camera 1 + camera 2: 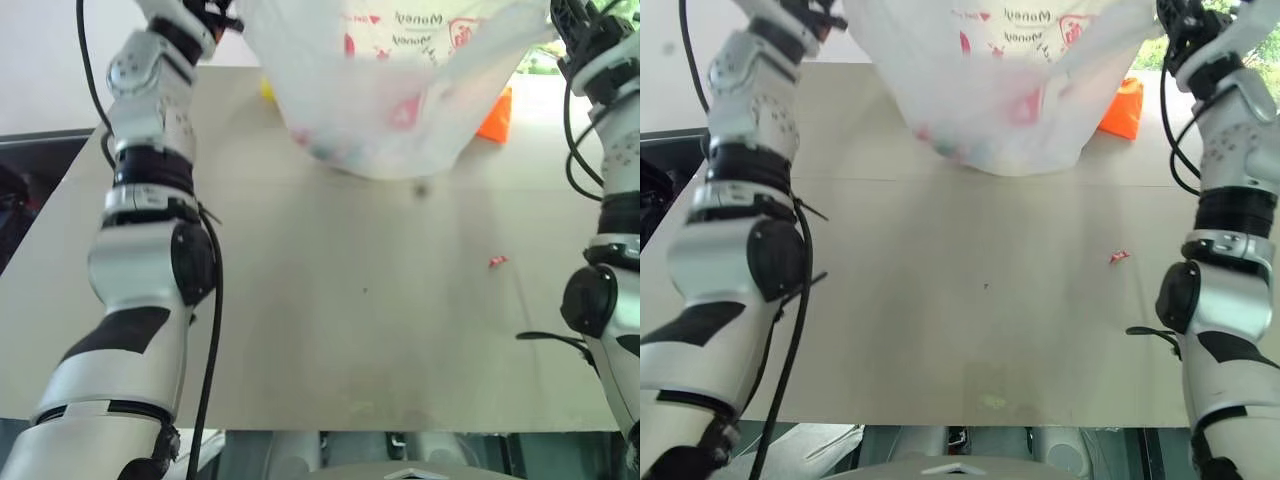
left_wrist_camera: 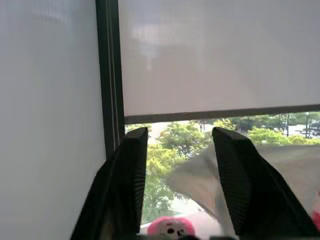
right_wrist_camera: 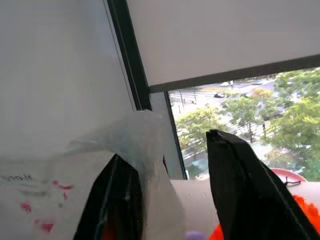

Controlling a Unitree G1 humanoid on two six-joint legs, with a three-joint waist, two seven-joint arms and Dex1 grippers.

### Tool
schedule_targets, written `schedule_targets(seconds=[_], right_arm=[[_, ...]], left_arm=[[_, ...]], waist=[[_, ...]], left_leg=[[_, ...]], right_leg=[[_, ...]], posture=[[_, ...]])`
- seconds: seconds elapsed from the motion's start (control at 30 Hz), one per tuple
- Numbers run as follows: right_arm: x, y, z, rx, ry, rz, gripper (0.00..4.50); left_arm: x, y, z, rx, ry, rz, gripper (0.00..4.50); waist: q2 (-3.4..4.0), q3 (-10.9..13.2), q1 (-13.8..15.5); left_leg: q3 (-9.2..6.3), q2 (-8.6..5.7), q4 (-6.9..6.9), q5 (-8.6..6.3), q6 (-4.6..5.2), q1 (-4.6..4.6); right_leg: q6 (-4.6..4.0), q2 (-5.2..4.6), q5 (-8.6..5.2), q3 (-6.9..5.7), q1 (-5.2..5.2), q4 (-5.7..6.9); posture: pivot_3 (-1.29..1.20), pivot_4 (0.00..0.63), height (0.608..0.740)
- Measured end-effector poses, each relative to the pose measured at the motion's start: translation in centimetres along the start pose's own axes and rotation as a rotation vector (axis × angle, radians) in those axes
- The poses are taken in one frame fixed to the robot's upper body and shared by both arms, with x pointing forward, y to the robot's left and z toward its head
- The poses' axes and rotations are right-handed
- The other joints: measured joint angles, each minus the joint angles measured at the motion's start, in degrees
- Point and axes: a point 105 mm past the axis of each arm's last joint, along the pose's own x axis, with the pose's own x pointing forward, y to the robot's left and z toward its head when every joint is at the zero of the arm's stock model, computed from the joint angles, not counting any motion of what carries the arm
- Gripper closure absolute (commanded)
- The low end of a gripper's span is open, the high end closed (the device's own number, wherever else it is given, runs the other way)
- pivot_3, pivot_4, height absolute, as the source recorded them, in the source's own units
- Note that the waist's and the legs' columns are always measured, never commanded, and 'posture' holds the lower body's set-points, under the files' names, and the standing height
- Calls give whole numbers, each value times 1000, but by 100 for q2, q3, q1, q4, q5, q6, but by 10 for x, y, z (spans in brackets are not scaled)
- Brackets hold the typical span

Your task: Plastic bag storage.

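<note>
The plastic bag [image 1: 385, 90], thin translucent white with red print, hangs in the air above the far part of the table [image 1: 350, 330], with faint pink and coloured shapes showing through its belly. My left gripper [image 2: 180, 132] is raised at the bag's left top corner [image 1: 218, 12], fingers apart, with a fold of the film [image 2: 200, 185] low in the gap. My right gripper [image 3: 167, 150] is up at the bag's right top corner [image 1: 572, 22], open too, and the bag's edge [image 3: 135, 140] drapes over one finger.
An orange cloth pouch [image 1: 497, 115] lies on the table behind the bag on the right. A small red scrap [image 1: 497, 261] lies on the beige tabletop further forward. A yellow bit [image 1: 266, 90] peeks out at the bag's left side. Windows stand beyond the table.
</note>
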Motion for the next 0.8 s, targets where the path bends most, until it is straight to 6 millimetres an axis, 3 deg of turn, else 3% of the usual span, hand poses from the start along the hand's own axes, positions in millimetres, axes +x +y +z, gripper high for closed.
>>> schedule_targets(seconds=[0.03, 0.07, 0.13, 0.23, 0.3, 0.37, 0.4, 0.43, 0.5, 0.6, 0.7, 0.8], right_arm=[[-4, -1, -4, 3, 19, 7, 1391], [-20, 4, -16, 6, 99, 58, 819], [-58, 11, -43, 18, 255, 134, 73], [-123, 31, -96, 125, 515, 227, 73], [-151, 44, -112, 150, 577, 266, 73], [-163, 48, -118, 165, 572, 268, 73], [-178, 56, -123, 167, 560, 294, 73], [-182, 58, -125, 172, 562, 298, 73], [-206, 62, -140, 174, 582, 289, 73], [-216, 59, -148, 97, 581, 296, 73], [-223, 48, -155, 6, 563, 289, 73], [-227, 43, -161, -8, 558, 278, 73]], left_arm=[[-6, 2, -4, -8, 12, -5, 713], [-28, -4, -11, -57, 44, -63, 160], [-70, -19, -28, -111, 128, -148, 0], [-142, -35, -63, -221, 328, -122, 0], [-185, -50, -74, -245, 446, -110, 0], [-207, -55, -83, -250, 520, -87, 0], [-231, -62, -92, -232, 596, -52, 0], [-237, -64, -95, -234, 617, -42, 0], [-275, -78, -116, -235, 749, 24, 0], [-287, -92, -130, -223, 809, 74, 0], [-288, -113, -137, -200, 824, 63, 0], [-285, -119, -137, -170, 821, 59, 0]], waist=[[0, 0, -2], [9, -7, -14], [11, -10, -24], [10, -7, -2], [9, -7, 19], [2, 0, 52], [-7, 6, 69], [-9, 6, 82], [-14, 7, 128], [-20, 4, 174], [-31, -6, 175], [-24, -10, 178]], left_leg=[[0, 2, 14, 0, 0, -3], [8, 4, -9, 0, 0, -7], [-24, 7, 6, 0, 0, 10], [-28, 9, 8, -1, 1, -6], [-34, 9, 27, -2, 3, 23], [-22, 5, 33, -1, 6, 100], [-17, 5, 21, -13, 25, 181], [-20, 5, 15, -21, 36, 225], [-31, 7, 13, -41, 17, 311], [-35, 3, 17, -18, 47, 302], [-21, 1, 21, -10, 59, 306], [-21, 3, 17, 4, 83, 297]], right_leg=[[0, 2, 0, 0, 0, 5], [0, 5, 0, 3, -4, -25], [0, 2, 0, 16, 9, 7], [0, 11, -2, 28, -3, -10], [3, 14, -1, 40, 24, -6], [4, 17, 0, 35, 105, -6], [4, 18, -4, 27, 190, -21], [24, 17, -17, 24, 231, -28], [1, 7, -30, 28, 308, -32], [-24, 6, 14, 43, 299, -30], [-17, 9, 32, 59, 298, -28], [-35, 15, 44, 64, 284, -27]], posture=[[0, 150, 740], [0, 150, 740], [0, 150, 740], [0, 150, 740], [0, 150, 740], [0, 150, 740], [0, 150, 740], [0, 150, 740], [0, 150, 740], [0, 150, 740], [0, 150, 740], [0, 150, 740]])
